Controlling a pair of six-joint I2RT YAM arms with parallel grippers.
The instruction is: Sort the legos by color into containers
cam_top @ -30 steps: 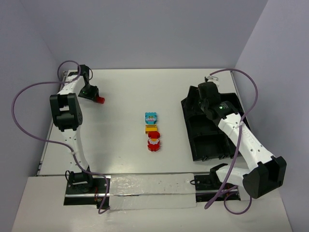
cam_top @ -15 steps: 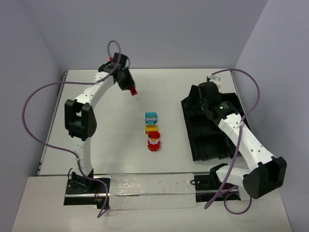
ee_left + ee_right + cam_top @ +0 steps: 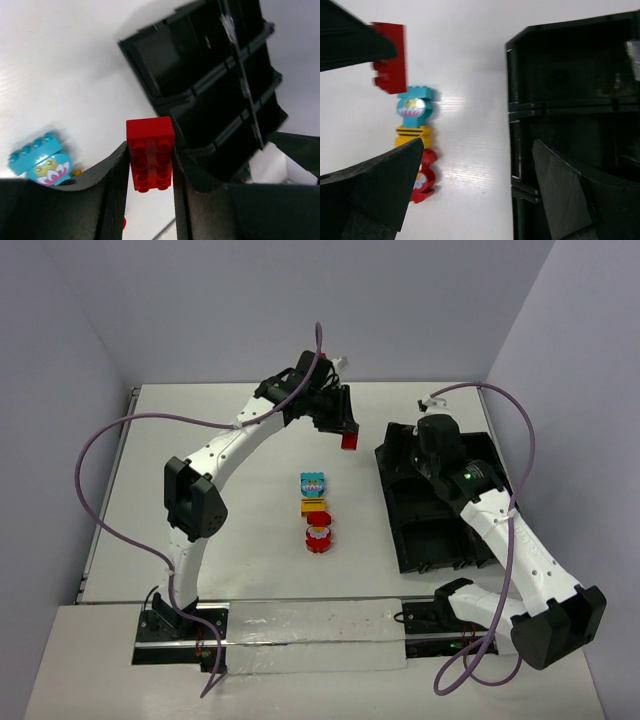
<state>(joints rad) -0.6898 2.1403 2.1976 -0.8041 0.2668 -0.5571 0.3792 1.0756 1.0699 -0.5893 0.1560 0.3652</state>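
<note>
The left tool, pinching a red brick, has swung toward the containers; right tool spread.

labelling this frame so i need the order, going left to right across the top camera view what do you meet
black elbow joint of the left arm → column of three small plastic bricks (cyan, yellow, red) → red plastic brick pinched in the left hand → black plastic tray of joined bins
</note>
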